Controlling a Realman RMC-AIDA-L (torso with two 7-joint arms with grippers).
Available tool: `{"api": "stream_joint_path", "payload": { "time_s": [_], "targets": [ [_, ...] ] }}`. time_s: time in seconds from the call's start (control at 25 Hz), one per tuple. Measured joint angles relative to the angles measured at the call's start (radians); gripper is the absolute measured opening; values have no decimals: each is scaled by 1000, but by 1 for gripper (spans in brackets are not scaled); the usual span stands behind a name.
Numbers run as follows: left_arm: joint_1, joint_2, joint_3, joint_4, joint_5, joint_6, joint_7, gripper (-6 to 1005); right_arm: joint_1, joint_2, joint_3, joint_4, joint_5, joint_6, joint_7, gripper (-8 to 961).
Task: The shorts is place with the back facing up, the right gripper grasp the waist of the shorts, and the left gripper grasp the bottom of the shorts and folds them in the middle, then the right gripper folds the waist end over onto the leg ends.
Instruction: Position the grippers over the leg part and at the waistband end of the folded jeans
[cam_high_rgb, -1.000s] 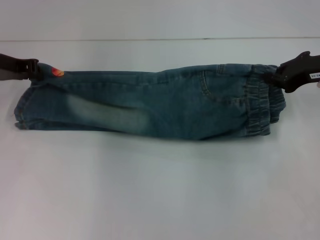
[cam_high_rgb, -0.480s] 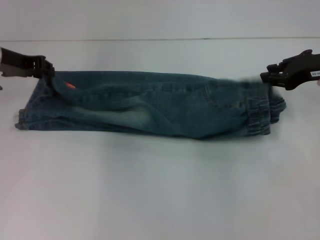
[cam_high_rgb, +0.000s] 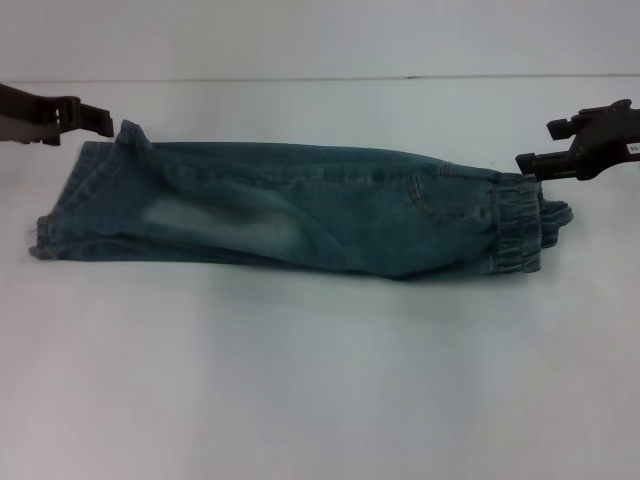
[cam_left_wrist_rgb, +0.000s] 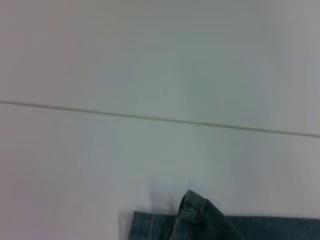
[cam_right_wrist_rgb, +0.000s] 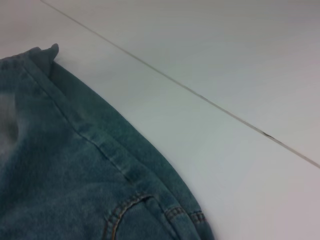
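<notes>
White counter (cam_high_rgb: 320, 380) fills the head view, with a thin seam running across its far part. Blue denim shorts (cam_high_rgb: 300, 215) are laid lengthwise across the middle of it, already doubled along their length, the leg ends at the left and the elastic waist (cam_high_rgb: 515, 225) at the right.

Half a second ago the left hand was pinched on the far corner of the leg ends. Now the left hand (cam_high_rgb: 100, 118) is seen drawn back, just clear of the cloth, and a small peak of denim (cam_high_rgb: 128, 135) is left standing at that corner. Its fingers are apart.

The right hand (cam_high_rgb: 535, 163) is seen at the far edge of the waistband, its fingers apart. It has opened since the earlier frames, though its lower fingertip is right at the cloth.

The lengthwise fold is judged to be finished and released. The second fold, waist end over onto leg ends, is not yet begun, and a fresh grip on the waist by the right hand is needed.
</notes>
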Motion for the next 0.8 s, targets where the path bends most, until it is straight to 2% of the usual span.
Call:
{"api": "stream_joint_path", "payload": {
  "time_s": [0.04,0.16,0.28,0.36,0.48,0.56,0.64,0.8],
  "targets": [
    [3,0,1,1,0,3,5,680,-4,0,2,-4,1,-2,0,604],
    [18,-6,15,17,0,13,34,777,-20,0,4,-21,17,-10,-2,672],
    [54,-22,66,61,-2,10,58,875,-51,1,6,-41,61,-30,-6,740],
    [84,-40,86,109,-14,12,94,884,-75,-1,10,-52,100,-51,-13,785],
    [130,-74,83,182,-78,41,201,898,-123,-8,33,-58,179,-89,-33,929],
    [160,-89,82,213,-159,71,286,907,-155,-11,59,-56,239,-123,-49,927],
    [200,-97,82,228,-284,114,394,916,-192,-8,91,-53,301,-159,-71,925],
    [262,-93,81,200,-540,237,605,924,-275,13,151,-38,408,-236,-174,920]
  ]
}}
